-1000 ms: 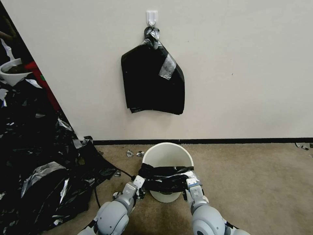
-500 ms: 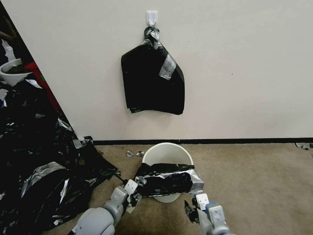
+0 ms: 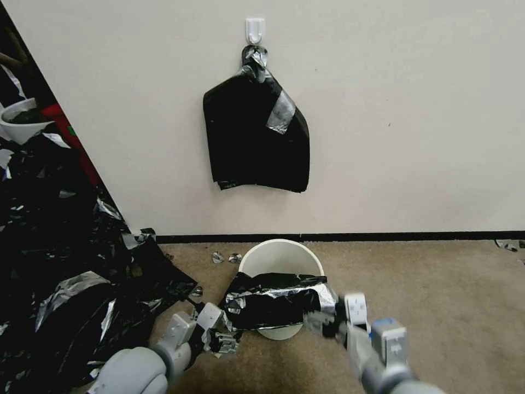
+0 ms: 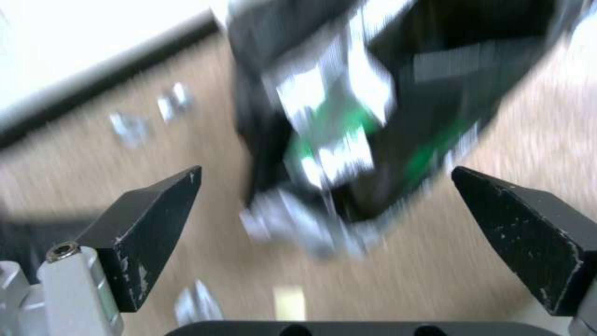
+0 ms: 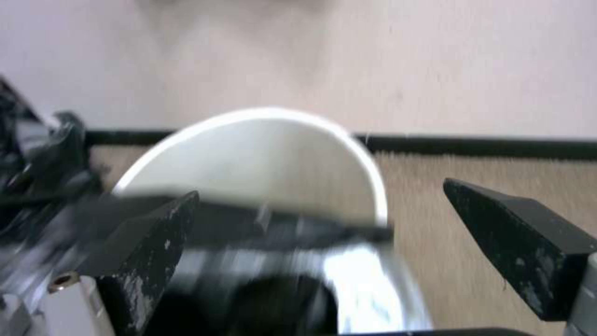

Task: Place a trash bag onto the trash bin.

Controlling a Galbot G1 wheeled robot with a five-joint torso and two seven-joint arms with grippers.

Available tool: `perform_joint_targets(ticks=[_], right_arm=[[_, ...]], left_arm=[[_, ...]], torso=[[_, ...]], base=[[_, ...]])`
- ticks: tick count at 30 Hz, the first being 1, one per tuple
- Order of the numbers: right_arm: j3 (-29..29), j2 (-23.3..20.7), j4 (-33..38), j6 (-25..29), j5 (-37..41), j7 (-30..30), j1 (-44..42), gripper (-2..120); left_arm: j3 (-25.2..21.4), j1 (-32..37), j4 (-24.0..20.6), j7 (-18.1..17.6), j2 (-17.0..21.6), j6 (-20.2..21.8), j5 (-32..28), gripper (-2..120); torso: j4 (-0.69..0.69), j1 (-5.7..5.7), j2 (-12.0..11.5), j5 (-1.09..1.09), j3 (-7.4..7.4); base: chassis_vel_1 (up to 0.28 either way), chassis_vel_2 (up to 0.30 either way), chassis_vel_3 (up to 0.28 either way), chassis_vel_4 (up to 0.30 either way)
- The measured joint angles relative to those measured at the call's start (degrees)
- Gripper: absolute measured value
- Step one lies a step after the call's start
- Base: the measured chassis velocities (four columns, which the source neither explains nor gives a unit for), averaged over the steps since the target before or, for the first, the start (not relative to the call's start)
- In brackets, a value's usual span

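Note:
The cream-white trash bin (image 3: 280, 258) stands on the carpet close to the wall, its far rim and inner wall bare. The glossy black trash bag (image 3: 273, 306) lies crumpled across its near rim and front wall, with silvery glints along the top. My left gripper (image 3: 217, 331) is open, held above the carpet just left of the bag's lower corner and apart from it. My right gripper (image 3: 336, 317) is open beside the bag's right end. The left wrist view has the trash bag (image 4: 385, 140) beyond my left gripper (image 4: 326, 171). The right wrist view has the trash bin (image 5: 261, 158) beyond my right gripper (image 5: 320, 189).
A thick stack of black bags (image 3: 257, 137) hangs from a wall hook above the bin. Sprawling black plastic sheeting (image 3: 65, 262) covers the floor at the left, with a white bowl (image 3: 19, 123) behind it. Small foil scraps (image 3: 226, 257) lie left of the bin. Open carpet (image 3: 432, 306) lies to the right.
Both grippers have let go of the bag's ends and opened. The left one drew back to the left; the right one pulled away and swung outward. The bag stays draped on the bin.

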Motion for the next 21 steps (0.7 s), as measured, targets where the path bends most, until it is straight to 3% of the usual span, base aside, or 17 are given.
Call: perform_joint_targets(ticks=[2, 4, 5, 7, 8, 10, 15, 17, 19, 21], right_arm=[[0.56, 1.97, -6.90, -1.58, 5.08, -3.51, 9.48, 100], [0.43, 2.80, -12.31, -5.24, 8.38, -7.61, 15.69, 100], [0.43, 2.80, -12.31, -5.24, 8.38, -7.61, 15.69, 100], [0.19, 2.86, -22.38, -9.72, 5.38, -21.00, 22.74, 100], [0.19, 2.86, -22.38, -9.72, 5.38, -21.00, 22.74, 100], [-0.90, 3.33, -31.19, -10.53, -3.73, -33.42, 28.24, 100], [-2.21, 6.02, -41.01, -10.63, -12.32, -42.09, 33.54, 100], [-2.29, 8.11, -46.10, -10.63, -18.65, -48.87, 34.94, 100], [-2.20, 8.92, -47.41, -10.56, -20.29, -50.38, 35.13, 100], [-1.94, 10.13, -49.16, -10.45, -22.02, -51.30, 35.26, 92]], left_arm=[[-3.21, 0.08, 0.69, 0.90, -1.58, -10.79, 0.62, 100], [-5.48, -0.50, 1.15, -0.21, -3.80, -16.43, 0.34, 100], [-5.48, -0.50, 1.15, -0.21, -3.80, -16.43, 0.34, 100], [-7.54, -1.29, 1.12, -3.43, -6.77, -18.82, -0.61, 100], [-7.54, -1.29, 1.12, -3.43, -6.77, -18.82, -0.61, 100], [-9.04, -2.58, 1.26, -7.63, -9.64, -21.12, -4.00, 100], [-12.06, -4.29, 1.58, -11.22, -12.83, -20.88, -10.37, 100], [-14.03, -5.08, 1.93, -12.26, -13.43, -19.96, -13.15, 100], [-14.60, -5.35, 2.20, -12.51, -13.28, -19.74, -13.73, 100], [-15.30, -5.80, 2.88, -12.85, -12.57, -19.35, -14.09, 100]], torso=[[-0.01, 0.00, 0.00, 0.01, 0.01], [0.01, 0.00, 0.00, -0.02, 0.01], [0.01, 0.00, 0.00, -0.02, 0.01], [0.00, 0.00, 0.00, -0.02, 0.01], [0.00, 0.00, 0.00, -0.02, 0.01], [-0.01, 0.01, 0.00, 0.00, 0.01], [0.00, 0.01, 0.00, 0.00, 0.01], [0.00, 0.01, -0.01, -0.02, 0.01], [-0.02, 0.01, 0.00, -0.01, 0.01], [-0.01, 0.01, 0.00, -0.04, 0.00]], base=[[0.000, 0.000, 0.000, 0.000], [0.000, 0.000, 0.000, 0.000], [0.000, 0.000, 0.000, 0.000], [0.000, 0.000, 0.000, 0.000], [0.000, 0.000, 0.000, 0.000], [0.000, 0.000, 0.000, 0.000], [0.000, 0.000, 0.000, 0.000], [0.000, 0.000, 0.000, 0.000], [0.000, 0.000, 0.000, 0.000], [0.000, 0.000, 0.000, 0.000]])
